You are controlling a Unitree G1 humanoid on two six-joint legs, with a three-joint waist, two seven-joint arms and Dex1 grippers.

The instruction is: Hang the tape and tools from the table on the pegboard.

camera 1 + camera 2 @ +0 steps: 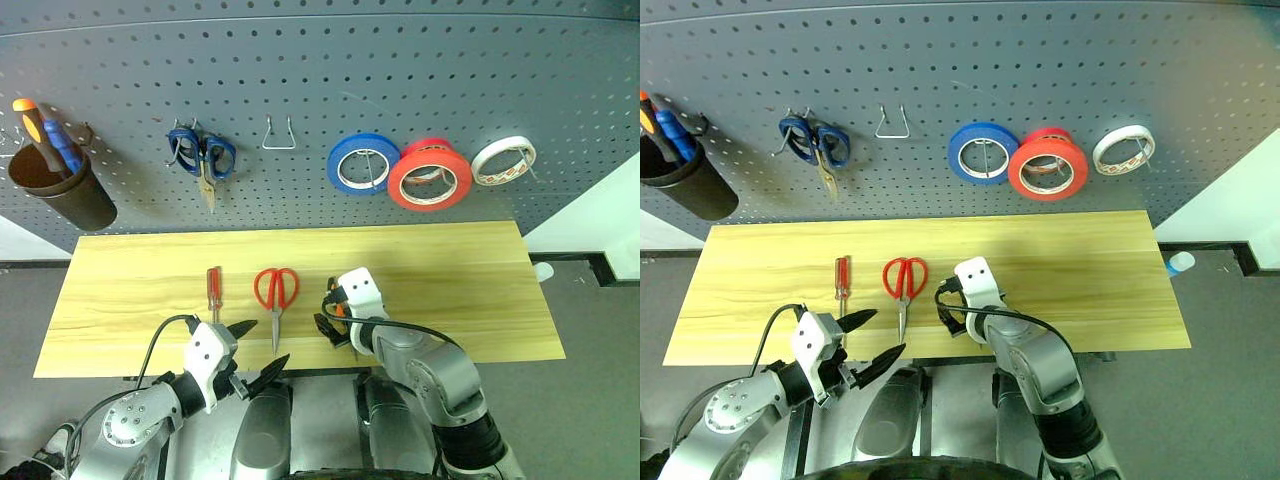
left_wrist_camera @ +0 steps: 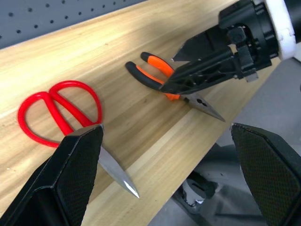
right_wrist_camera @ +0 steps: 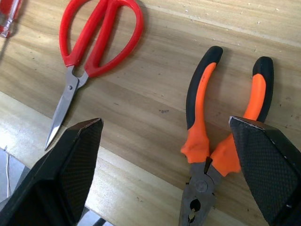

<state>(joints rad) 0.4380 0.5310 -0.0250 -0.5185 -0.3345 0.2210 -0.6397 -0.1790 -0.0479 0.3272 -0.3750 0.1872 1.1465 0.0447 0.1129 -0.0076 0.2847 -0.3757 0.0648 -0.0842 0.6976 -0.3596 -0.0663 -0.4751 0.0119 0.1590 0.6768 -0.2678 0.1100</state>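
Across the wall, the pegboard (image 1: 320, 90) is already carrying the red tape (image 1: 430, 175) on a hook between a blue roll (image 1: 362, 163) and a white roll (image 1: 504, 160). Below it, the wooden table (image 1: 480, 290) is bearing the red-handled scissors (image 1: 276, 296), the pliers (image 3: 214, 141) and the slim screwdriver (image 1: 214, 292). The right gripper (image 2: 197, 66) is hovering over the pliers with fingers spread, gripping nothing. The left gripper (image 1: 258, 352) is hanging wide apart at the table's near edge.
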